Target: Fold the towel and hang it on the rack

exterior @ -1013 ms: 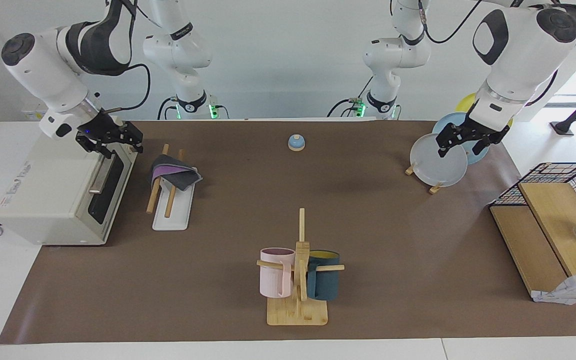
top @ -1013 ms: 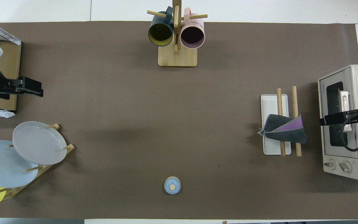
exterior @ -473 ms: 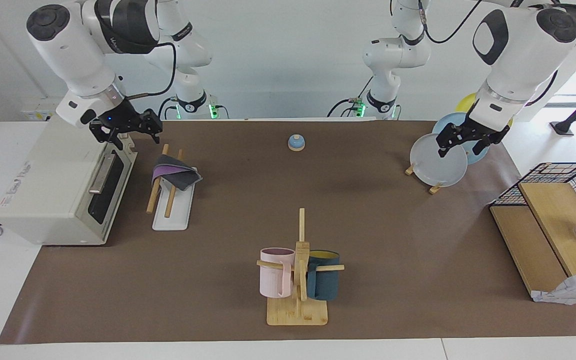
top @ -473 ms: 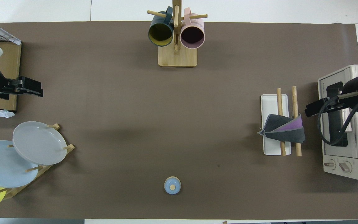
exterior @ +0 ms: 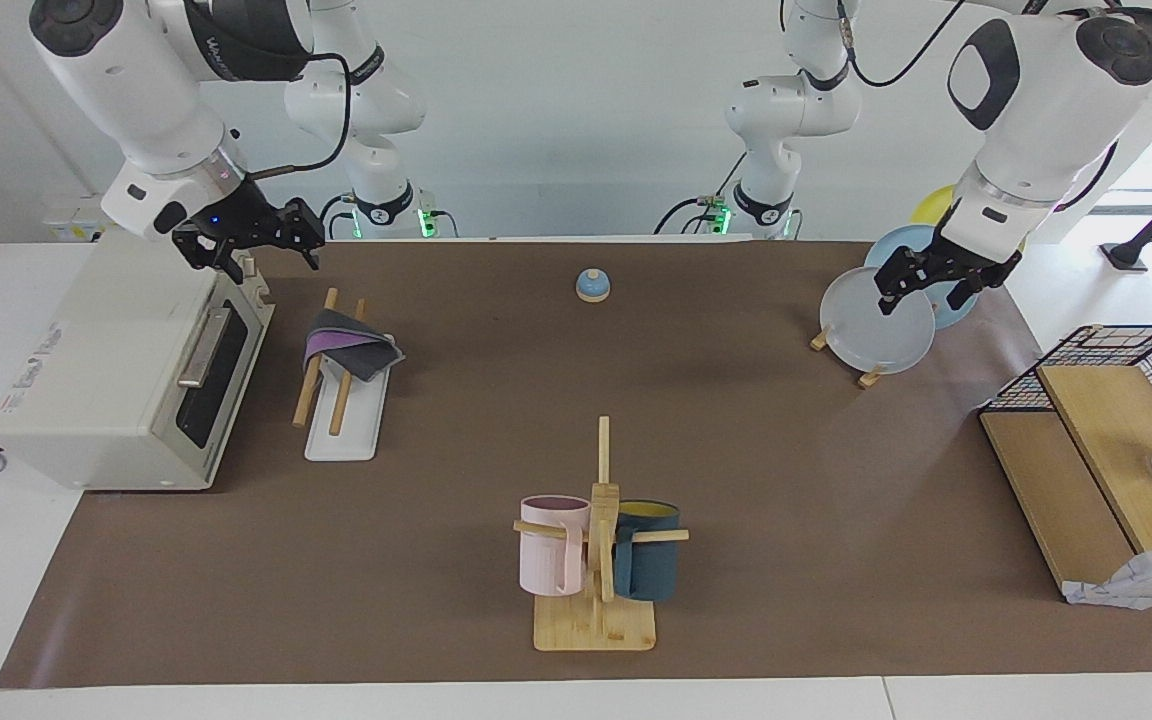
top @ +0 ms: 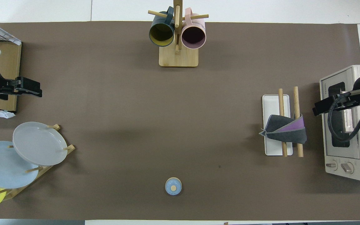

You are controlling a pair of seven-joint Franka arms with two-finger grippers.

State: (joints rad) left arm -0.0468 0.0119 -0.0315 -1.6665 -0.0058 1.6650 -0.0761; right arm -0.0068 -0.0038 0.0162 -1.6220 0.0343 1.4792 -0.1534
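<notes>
The towel [exterior: 351, 345] [top: 284, 132], folded with its dark grey face out and a purple strip showing, hangs over the two wooden rods of the rack [exterior: 341, 432] [top: 273, 103]. It hangs at the end of the rods nearer to the robots. My right gripper [exterior: 274, 255] [top: 316, 109] is open and holds nothing. It is up in the air over the gap between the rack and the toaster oven, apart from the towel. My left gripper [exterior: 921, 297] [top: 39, 92] waits open and holds nothing, raised by the plate stand at the left arm's end of the table.
A toaster oven [exterior: 126, 370] stands beside the rack at the right arm's end. A mug tree [exterior: 596, 560] with two mugs stands at the table's edge farthest from the robots. Near the robots are a small blue bell [exterior: 592, 286] and a plate stand [exterior: 876, 325]. A wire basket and wooden boards [exterior: 1096, 450] stand at the left arm's end.
My right gripper has risen from the oven's door and swung toward the rack and away from the robots' end. The towel and the left arm have stayed put.
</notes>
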